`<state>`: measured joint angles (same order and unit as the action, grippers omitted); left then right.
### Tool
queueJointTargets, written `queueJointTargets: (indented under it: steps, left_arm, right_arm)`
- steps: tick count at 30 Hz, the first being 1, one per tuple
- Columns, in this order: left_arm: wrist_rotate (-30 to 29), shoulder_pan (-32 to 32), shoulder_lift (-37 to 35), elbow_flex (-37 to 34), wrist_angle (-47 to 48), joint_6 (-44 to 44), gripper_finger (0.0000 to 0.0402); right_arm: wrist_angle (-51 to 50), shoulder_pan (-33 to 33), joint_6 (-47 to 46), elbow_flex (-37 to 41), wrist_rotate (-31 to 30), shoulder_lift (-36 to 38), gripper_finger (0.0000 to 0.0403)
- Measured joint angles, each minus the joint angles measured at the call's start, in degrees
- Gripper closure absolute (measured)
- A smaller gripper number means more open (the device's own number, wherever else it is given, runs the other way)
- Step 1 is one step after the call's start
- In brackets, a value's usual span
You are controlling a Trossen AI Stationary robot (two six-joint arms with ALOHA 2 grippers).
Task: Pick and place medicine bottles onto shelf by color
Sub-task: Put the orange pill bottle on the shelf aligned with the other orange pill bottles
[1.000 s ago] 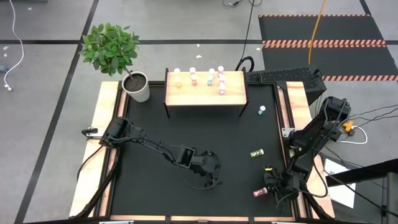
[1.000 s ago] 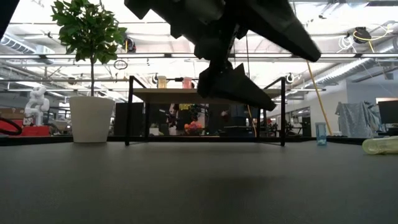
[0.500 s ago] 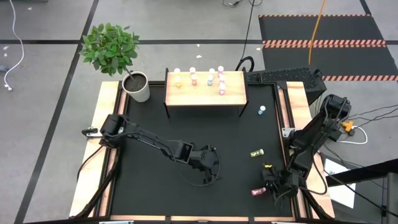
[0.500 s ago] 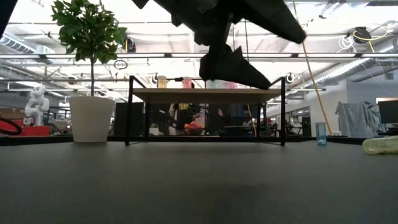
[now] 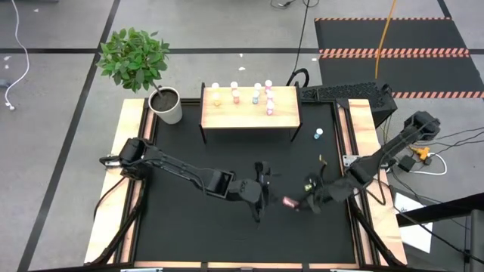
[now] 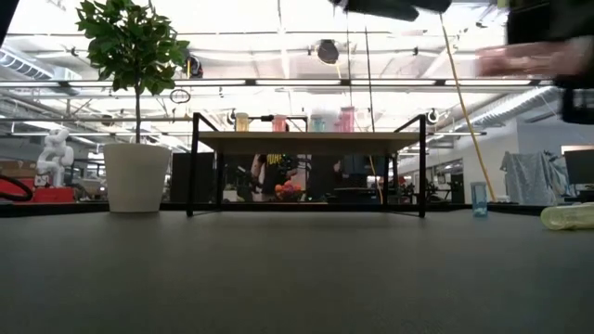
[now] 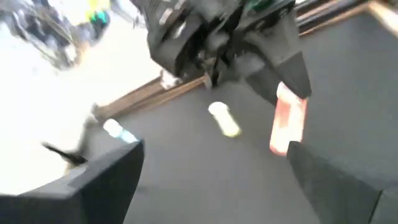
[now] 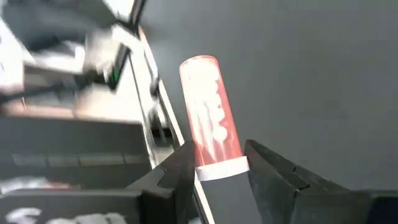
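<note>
- Jaws of right gripper (image 8: 217, 177) clamp the cap end of a small pink cylindrical medicine bottle (image 5: 290, 202), lifted off the black mat, mid-table.
- Left gripper (image 5: 259, 198) just beside it, fingers spread wide, holding nothing.
- Light wooden shelf on thin dark legs (image 5: 281, 115) carries about nine white-capped bottles already.
- Left to place, by my count: held pink one, yellow-green bottle lying on the mat (image 5: 312, 184), blue bottle standing near the shelf (image 5: 318, 134).
</note>
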<state>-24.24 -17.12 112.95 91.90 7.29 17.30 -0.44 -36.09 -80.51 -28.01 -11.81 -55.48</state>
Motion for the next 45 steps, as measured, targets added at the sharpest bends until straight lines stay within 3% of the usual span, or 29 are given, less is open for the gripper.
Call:
queueJointTargets:
  steps: [4,12,17,26,32,37,45]
  left_arm:
    - [-2.0,0.4,0.0,1.6,0.3,12.0,0.0005]
    - [-2.7,0.8,0.1,1.6,5.3,19.3,0.0009]
    - [-6.9,1.2,0.2,1.5,5.4,22.8,0.006]
    - [-7.2,1.4,0.2,1.5,5.2,20.9,0.0199]
    - [-1.5,1.5,0.2,1.5,5.6,16.5,0.0263]
    - [0.2,1.7,0.2,1.5,6.3,15.5,0.0292]
    - [0.6,2.7,0.2,1.5,7.6,13.4,0.0296]
  right_arm:
    - [4.1,6.0,-3.1,0.0,0.0,1.2,0.0276]
    - [17.9,13.7,-4.2,0.0,-0.1,1.2,0.0276]
    - [19.5,15.0,-4.0,-0.1,0.0,1.2,0.0276]
    - [18.6,15.0,-2.7,-0.1,0.3,1.2,0.0275]
    - [16.3,15.0,-2.8,-0.1,0.9,1.2,0.0275]
    - [16.0,15.0,-2.8,-0.1,0.2,1.3,0.0275]
    - [16.1,15.2,1.6,-0.1,-0.8,1.2,0.0271]
